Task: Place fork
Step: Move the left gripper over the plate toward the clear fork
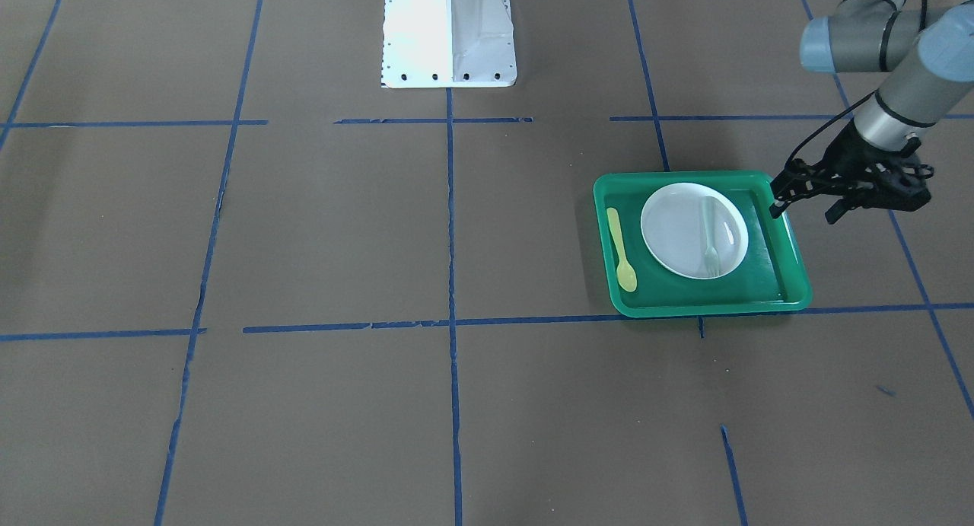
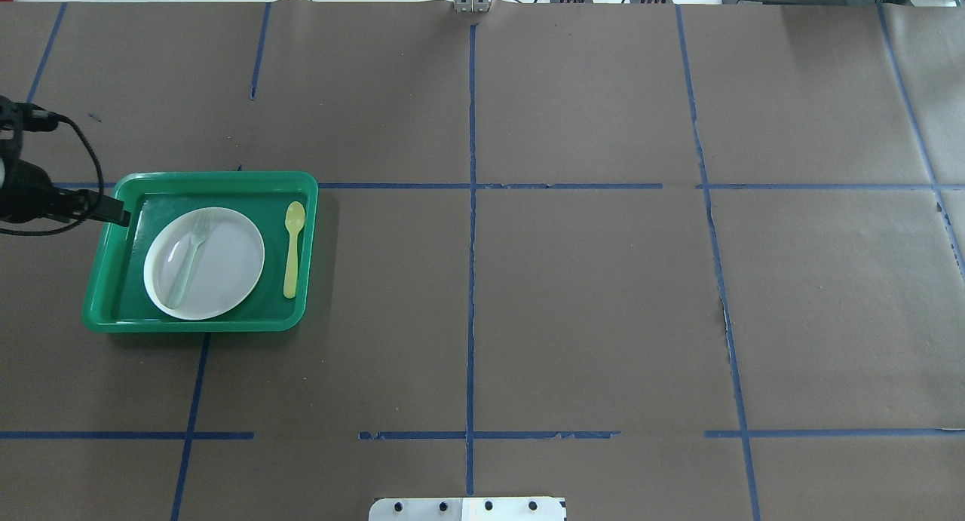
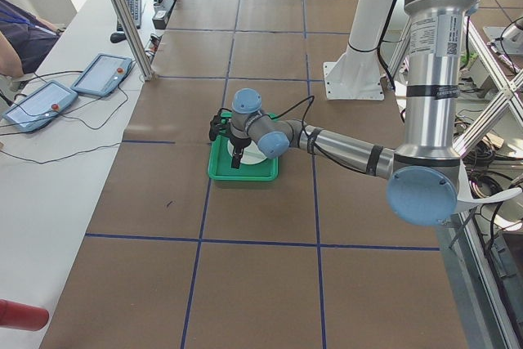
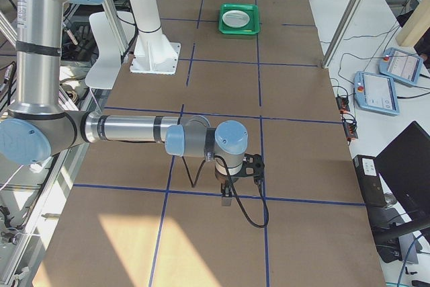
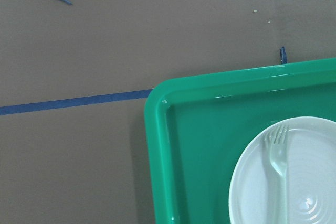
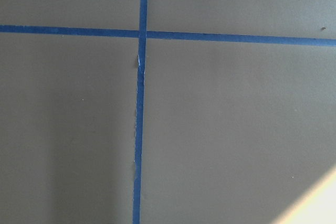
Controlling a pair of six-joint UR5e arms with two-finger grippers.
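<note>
Green tray (image 1: 685, 306): its corner rim lies under our left gripper (image 1: 805, 208), jaws spread, empty; the fork (image 1: 711, 240) rests on the white plate (image 1: 673, 229). Our right gripper (image 4: 227, 197), far off: empty.

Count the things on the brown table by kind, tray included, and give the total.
Green plastic tray: 1
White round plate: 1
Pale mint plastic fork: 1
Yellow plastic spoon: 1
Total: 4
</note>
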